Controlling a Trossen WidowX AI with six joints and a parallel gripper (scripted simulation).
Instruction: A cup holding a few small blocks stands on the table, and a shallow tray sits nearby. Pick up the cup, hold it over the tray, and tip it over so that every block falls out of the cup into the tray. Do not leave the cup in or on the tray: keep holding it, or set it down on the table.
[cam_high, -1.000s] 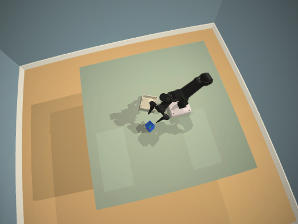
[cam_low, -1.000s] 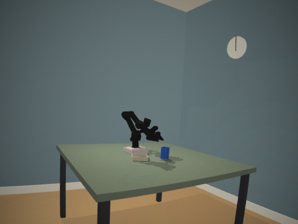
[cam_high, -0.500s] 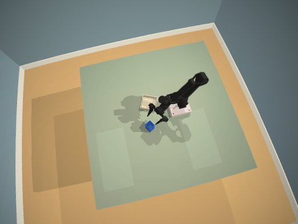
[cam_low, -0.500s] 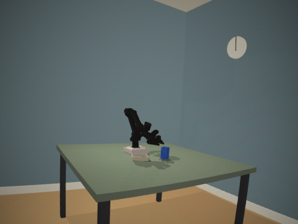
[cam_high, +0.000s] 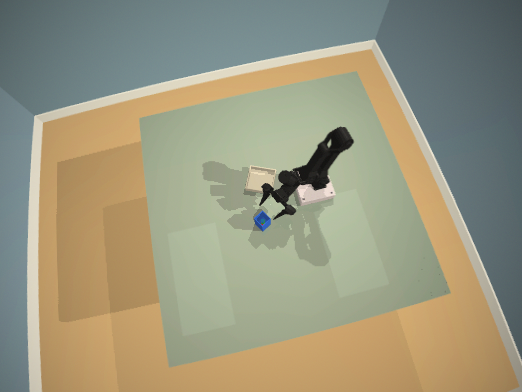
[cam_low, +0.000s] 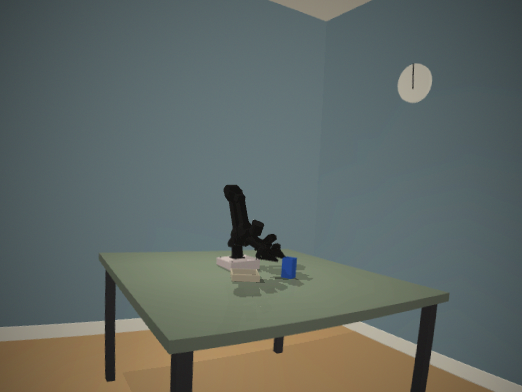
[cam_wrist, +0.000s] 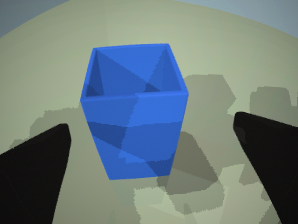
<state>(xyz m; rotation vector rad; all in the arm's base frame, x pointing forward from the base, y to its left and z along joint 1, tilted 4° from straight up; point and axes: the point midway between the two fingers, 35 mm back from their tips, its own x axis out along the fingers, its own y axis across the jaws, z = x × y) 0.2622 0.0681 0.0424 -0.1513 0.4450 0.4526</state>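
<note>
We see our black jointed arm (cam_high: 322, 160) (cam_low: 240, 215), our black tapered fingers, and our pale pinkish, blocky base (cam_high: 317, 199) (cam_low: 224, 263)

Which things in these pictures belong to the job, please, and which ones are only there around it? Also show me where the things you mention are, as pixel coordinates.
For the job:
- cup (cam_high: 256, 223) (cam_low: 289, 268) (cam_wrist: 137, 137), upright on the table
- blocks (cam_high: 263, 222), in the cup
- tray (cam_high: 260, 180) (cam_low: 245, 277)
- table (cam_high: 240, 300) (cam_low: 200, 305)
- arm (cam_high: 320, 162) (cam_low: 239, 212), its jaws open

Only there:
- wall clock (cam_low: 421, 82)
</note>
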